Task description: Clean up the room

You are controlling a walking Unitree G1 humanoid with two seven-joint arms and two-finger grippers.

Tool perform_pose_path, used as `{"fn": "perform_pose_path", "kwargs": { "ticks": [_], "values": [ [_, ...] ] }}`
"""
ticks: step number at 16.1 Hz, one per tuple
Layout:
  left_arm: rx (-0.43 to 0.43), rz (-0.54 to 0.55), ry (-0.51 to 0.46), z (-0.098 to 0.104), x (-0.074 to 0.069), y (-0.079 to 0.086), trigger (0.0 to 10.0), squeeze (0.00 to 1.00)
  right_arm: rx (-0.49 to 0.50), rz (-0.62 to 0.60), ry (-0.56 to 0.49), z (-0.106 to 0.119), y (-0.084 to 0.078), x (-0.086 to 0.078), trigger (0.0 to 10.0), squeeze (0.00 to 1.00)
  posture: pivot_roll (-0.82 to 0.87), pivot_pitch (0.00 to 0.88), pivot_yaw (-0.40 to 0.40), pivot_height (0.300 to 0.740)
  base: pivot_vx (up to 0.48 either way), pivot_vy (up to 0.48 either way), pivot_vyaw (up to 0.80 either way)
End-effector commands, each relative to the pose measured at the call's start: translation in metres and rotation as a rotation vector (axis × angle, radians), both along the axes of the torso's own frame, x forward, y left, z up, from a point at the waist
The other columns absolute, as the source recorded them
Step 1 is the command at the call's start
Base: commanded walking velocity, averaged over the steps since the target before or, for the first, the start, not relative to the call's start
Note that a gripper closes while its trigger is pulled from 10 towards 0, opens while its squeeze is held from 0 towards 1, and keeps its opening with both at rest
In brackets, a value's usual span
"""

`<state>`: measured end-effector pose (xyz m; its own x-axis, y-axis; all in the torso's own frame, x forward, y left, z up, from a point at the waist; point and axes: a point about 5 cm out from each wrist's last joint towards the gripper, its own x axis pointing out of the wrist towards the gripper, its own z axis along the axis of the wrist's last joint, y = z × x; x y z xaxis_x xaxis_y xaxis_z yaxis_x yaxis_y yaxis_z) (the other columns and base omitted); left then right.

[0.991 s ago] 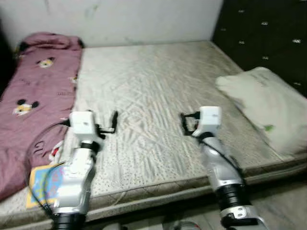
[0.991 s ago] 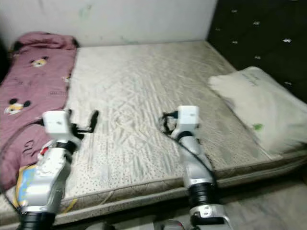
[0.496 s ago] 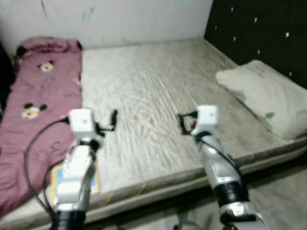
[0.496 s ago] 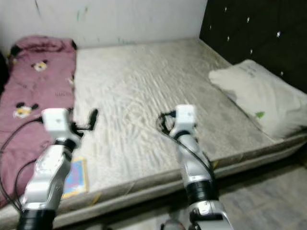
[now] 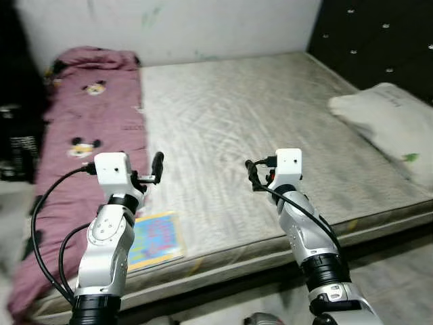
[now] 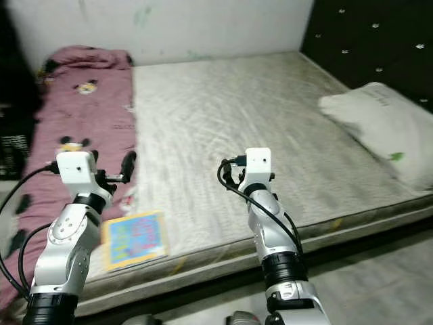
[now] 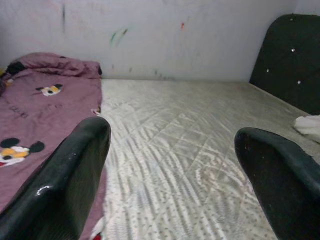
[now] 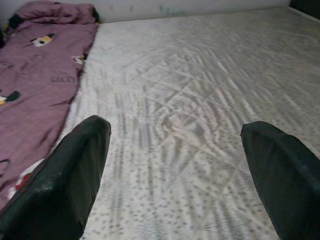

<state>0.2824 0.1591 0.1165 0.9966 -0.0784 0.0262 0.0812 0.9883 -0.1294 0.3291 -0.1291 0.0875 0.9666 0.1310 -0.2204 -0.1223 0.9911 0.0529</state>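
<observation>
A bare quilted mattress (image 5: 237, 115) lies before me. Along its left side stretches a pink cartoon-mouse blanket (image 5: 88, 122). A colourful picture book (image 5: 155, 237) rests at the mattress's front edge, beside the blanket. A pale pillow (image 5: 389, 122) sits at the right, by the dark headboard (image 5: 379, 40). My left gripper (image 5: 157, 166) hovers open above the blanket's edge, just beyond the book. Over the middle of the mattress front, my right gripper (image 5: 252, 175) is open too. In both wrist views the fingers (image 7: 65, 185) (image 8: 70, 175) stand wide apart with nothing between them.
A dark crate-like object (image 5: 13, 145) stands on the left beside the bed. A white wall (image 5: 203, 27) runs behind the bed. Grey floor (image 5: 399, 271) shows at the lower right, in front of the bed.
The camera has swung left: the pillow slid toward the right edge, and the book and left-side crate came more into view. Both arms keep the same raised pose, fingers apart.
</observation>
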Motion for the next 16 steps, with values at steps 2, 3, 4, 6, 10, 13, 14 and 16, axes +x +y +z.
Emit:
{"fn": "perform_pose_path", "kwargs": {
  "ticks": [2,3,4,6,10,13,14,16],
  "values": [
    [-0.005,-0.03,-0.002,0.0006,0.0015,-0.0093,10.0,0.0,-0.024,-0.011,-0.013,0.0019,-0.0086,0.0011,10.0,0.0,-0.12,0.0,0.005,0.74,0.0,0.48,0.25],
    [-0.005,-0.031,-0.003,0.0008,0.0017,-0.0094,10.0,0.0,-0.023,-0.012,-0.011,0.0019,-0.0087,0.0013,10.0,0.0,-0.12,0.0,0.005,0.74,0.0,0.48,0.8],
    [-0.006,-0.031,-0.004,0.0009,0.0016,-0.0092,10.0,0.0,-0.021,-0.014,-0.009,0.0015,-0.0087,0.0014,10.0,0.0,-0.12,0.0,0.005,0.74,0.0,0.48,0.42],
    [-0.008,-0.028,-0.005,0.0011,0.0019,-0.0091,10.0,0.0,-0.019,-0.017,-0.005,0.0012,-0.0091,0.0016,10.0,0.0,-0.12,0.0,0.004,0.74,0.0,0.48,0.0],
    [-0.004,-0.026,-0.005,0.001,0.0018,-0.0094,10.0,0.0,-0.02,-0.016,-0.004,0.0007,-0.0098,0.002,10.0,0.0,-0.12,0.0,0.002,0.74,0.0,0.48,0.0],
    [-0.001,-0.022,-0.003,0.0006,0.0016,-0.0087,10.0,0.0,-0.025,-0.009,-0.004,0.0006,-0.0089,0.002,10.0,0.0,-0.12,0.0,0.001,0.74,0.0,0.48,0.0],
    [-0.002,-0.022,-0.007,0.001,0.0016,-0.0089,10.0,0.0,-0.025,-0.007,-0.004,0.0005,-0.0088,0.002,10.0,0.0,-0.12,0.0,0.001,0.74,0.0,0.48,0.0],
    [0.012,-0.02,-0.014,0.0016,0.0013,-0.0088,10.0,0.0,-0.025,-0.007,-0.003,0.0001,-0.0088,0.0019,10.0,0.0,-0.12,0.0,0.001,0.74,0.0,0.24,0.0]
  ]
}}
